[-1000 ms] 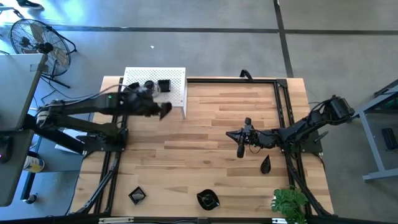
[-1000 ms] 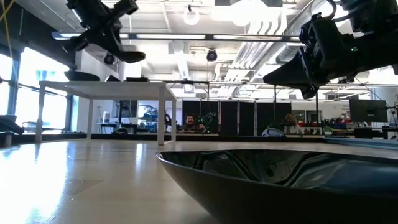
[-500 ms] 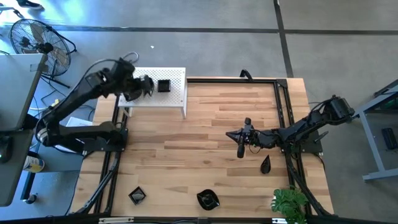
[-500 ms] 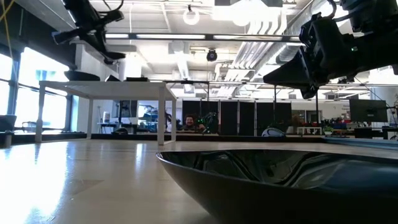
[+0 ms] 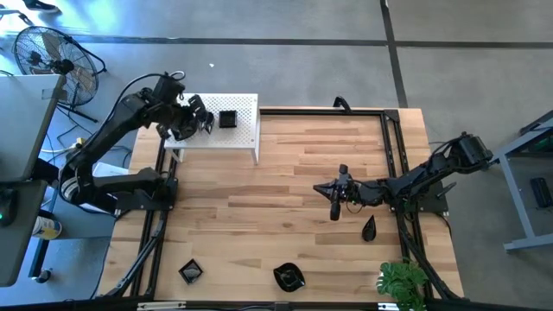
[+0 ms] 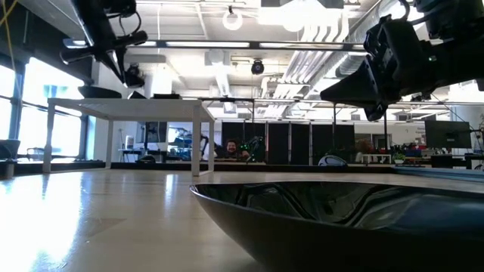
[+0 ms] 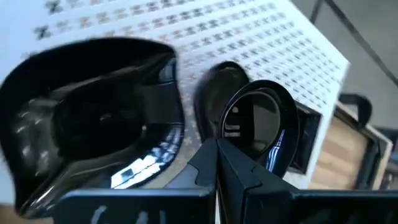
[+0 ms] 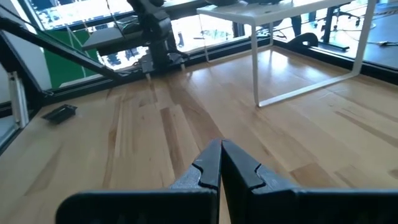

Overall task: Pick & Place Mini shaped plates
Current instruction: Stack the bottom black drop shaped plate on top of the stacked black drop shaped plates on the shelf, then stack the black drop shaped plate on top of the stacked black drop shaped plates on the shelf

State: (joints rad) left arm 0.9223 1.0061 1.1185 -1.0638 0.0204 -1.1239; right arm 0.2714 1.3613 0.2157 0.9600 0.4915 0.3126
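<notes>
- Two grippers clenched, nothing held.
- Left gripper (image 5: 206,123) hovering over white stand (image 5: 246,130) at table's 11 o'clock, plates (image 5: 227,119) resting on it.
- Right gripper (image 5: 333,210) above table centre.
- Two more plates (image 5: 289,277) near 6 o'clock edge.

The table (image 5: 285,181) is made of light wooden planks with a striped grain, and it is framed by black rails. At its far left corner a white stand (image 5: 246,121) is seen, covered by a regular pattern of small holes. On the stand, glossy black plates (image 7: 93,143) are shown with bright reflections. More black plates (image 5: 289,277) lie at the near edge of the table. Beside them a green plant (image 5: 403,282) is seen. Both arms are dark.
</notes>
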